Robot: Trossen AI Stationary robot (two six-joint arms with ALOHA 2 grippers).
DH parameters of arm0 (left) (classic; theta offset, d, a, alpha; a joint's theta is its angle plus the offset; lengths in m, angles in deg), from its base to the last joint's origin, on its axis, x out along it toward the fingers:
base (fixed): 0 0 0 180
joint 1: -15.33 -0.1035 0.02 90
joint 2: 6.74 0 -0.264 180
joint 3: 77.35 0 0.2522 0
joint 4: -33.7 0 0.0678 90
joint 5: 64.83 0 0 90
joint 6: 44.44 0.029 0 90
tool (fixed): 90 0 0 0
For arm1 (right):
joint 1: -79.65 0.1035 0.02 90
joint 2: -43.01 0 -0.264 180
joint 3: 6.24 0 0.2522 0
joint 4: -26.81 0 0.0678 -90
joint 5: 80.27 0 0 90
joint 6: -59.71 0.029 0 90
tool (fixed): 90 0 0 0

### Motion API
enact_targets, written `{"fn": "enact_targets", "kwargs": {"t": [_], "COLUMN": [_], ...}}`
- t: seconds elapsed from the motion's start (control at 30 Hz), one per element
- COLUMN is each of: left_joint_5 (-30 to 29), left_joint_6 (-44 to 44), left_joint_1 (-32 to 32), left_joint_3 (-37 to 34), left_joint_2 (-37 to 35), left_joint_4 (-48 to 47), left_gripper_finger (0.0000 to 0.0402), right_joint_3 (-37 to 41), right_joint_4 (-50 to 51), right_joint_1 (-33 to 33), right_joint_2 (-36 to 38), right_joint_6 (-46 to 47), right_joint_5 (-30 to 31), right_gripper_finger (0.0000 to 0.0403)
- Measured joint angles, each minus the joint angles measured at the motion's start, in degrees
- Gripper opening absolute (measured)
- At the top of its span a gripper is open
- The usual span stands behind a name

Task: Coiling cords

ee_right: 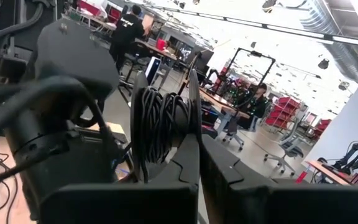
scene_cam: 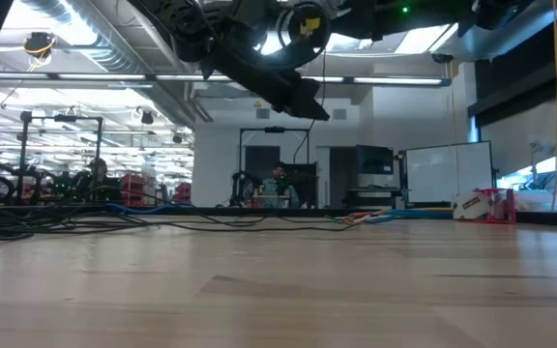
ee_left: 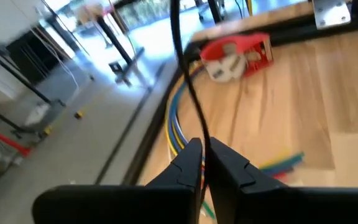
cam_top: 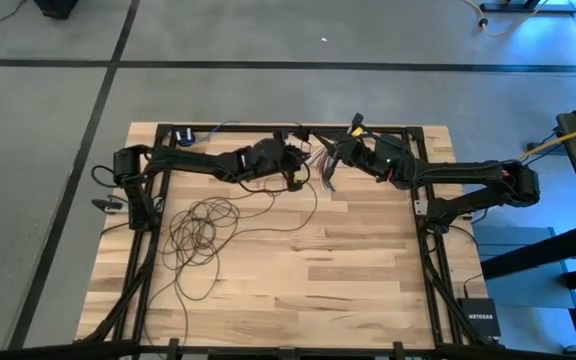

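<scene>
The cords are one thin dark wire. Its loose loops (cam_top: 200, 225) lie flat on the wooden table at the left. One strand (ee_left: 188, 81) runs up from my left gripper (ee_left: 204, 152), which is shut on it above the table's far middle (cam_top: 300, 172). Several turns form a coil (ee_right: 159, 124) on a black spool in my right gripper (ee_right: 196, 146), which is shut and faces the left one (cam_top: 332, 152). In the low view my left gripper (scene_cam: 315, 108) hangs high above the table, pointing slightly down. My left gripper pinches a single strand of the cord (ee_left: 202, 138) between its two fingertips. The strand leaves the tips and rises away from them, clear of the table. My right gripper carries the coil's turns (ee_right: 166, 134), wound on the spool that its fingers hold by one rim and lifted clear of the table. Whether a strand also lies between the shut fingers does not show.
A red tape dispenser (ee_left: 238, 56) and a bundle of multicoloured wires (ee_left: 176, 124) lie by the table's far rail (cam_top: 268, 128). A yellow cable (cam_top: 568, 138) runs off the right side. A black box (cam_top: 481, 318) sits at the near right. People stand in the room beyond.
</scene>
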Motion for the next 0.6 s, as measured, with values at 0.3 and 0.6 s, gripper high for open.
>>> {"fn": "enact_targets", "kwargs": {"t": [0.3, 0.6], "left_joint_5": [11.31, 11.44], "left_joint_6": [-6.41, -3.17], "left_joint_1": [-2.99, -3.90], "left_joint_3": [0.00, 0.00], "left_joint_2": [-0.28, -0.33], "left_joint_4": [-4.15, -8.06], "left_gripper_finger": [0.0064, 0.0126], "right_joint_3": [0.00, 0.00], "right_joint_4": [0.18, 0.43], "right_joint_1": [-0.02, -0.02], "right_joint_2": [0.00, 0.02], "right_joint_6": [-0.02, -0.59], "right_joint_5": [0.04, 0.09], "right_gripper_finger": [0.0003, 0.0003]}}
